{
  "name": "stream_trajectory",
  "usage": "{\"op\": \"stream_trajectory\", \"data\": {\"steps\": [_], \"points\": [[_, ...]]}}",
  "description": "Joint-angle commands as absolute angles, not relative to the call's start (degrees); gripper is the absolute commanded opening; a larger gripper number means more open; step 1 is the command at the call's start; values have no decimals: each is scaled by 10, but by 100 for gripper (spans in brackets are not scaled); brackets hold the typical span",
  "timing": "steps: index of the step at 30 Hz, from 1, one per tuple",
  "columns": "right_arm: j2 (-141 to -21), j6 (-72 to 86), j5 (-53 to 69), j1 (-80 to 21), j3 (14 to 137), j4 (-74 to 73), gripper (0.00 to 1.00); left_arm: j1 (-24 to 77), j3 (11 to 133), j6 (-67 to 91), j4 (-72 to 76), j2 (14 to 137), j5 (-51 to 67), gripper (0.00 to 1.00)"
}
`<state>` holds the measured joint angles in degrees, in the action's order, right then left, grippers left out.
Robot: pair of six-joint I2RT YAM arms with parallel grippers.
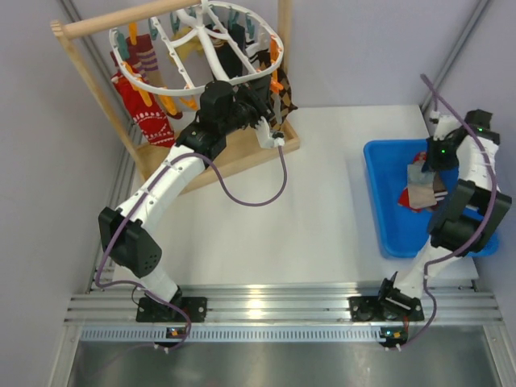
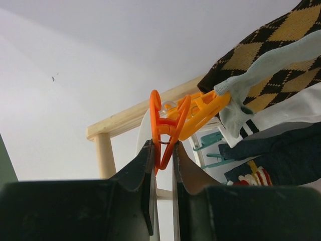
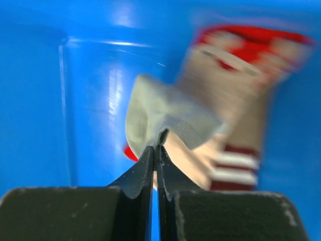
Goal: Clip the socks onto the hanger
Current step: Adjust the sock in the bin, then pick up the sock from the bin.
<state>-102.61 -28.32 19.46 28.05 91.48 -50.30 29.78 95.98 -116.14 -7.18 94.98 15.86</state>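
Up at the back left of the table [image 1: 322,226]: the hanger [image 1: 197,48], a white plastic oval ring with inner spokes, slung under the rod of a wooden rack [image 1: 89,28]. Carries small orange and teal clips around its rim. Holds a red patterned sock [image 1: 153,121] on its left side and a brown-and-black argyle sock [image 2: 251,55] on its right, with a pale grey-blue sock [image 2: 281,57] lying across the argyle in the left wrist view and white, dark and striped fabric just below. Reaches up to the ring's right side with the left gripper [image 2: 161,150], jaws squeezed onto the tail of an orange clip [image 2: 155,118], just beside a second orange clip [image 2: 205,110] that touches the pale sock. Over on the right, more fabric in a blue bin [image 1: 379,210]: a grey sock [image 3: 165,118] above a red, white and tan striped sock [image 3: 235,75], the latter blurred. Hangs over the bin with the right gripper [image 3: 156,150], jaws pressed together on the grey sock's cuff edge.
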Motion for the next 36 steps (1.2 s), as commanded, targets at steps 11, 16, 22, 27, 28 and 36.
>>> {"op": "stream_trajectory", "data": {"steps": [11, 16, 22, 27, 28, 36], "points": [[-1123, -169, 277, 164, 926, -434, 45, 289, 953, -1391, -79, 933, 156, 0], [-1058, -196, 328, 206, 862, -375, 51, 289, 950, -1392, -78, 933, 157, 0], [-1013, -242, 299, 227, 758, -309, 54, 289, 950, -1393, -76, 933, 157, 0], [-959, -123, 301, 231, 664, -228, 59, 289, 949, -1394, -78, 934, 156, 0], [-951, -105, 300, 230, 639, -194, 61, 289, 950, -1394, -79, 933, 156, 0], [-948, 19, 211, 195, 603, -88, 61, 289, 951, -1390, -81, 933, 153, 0]]}}
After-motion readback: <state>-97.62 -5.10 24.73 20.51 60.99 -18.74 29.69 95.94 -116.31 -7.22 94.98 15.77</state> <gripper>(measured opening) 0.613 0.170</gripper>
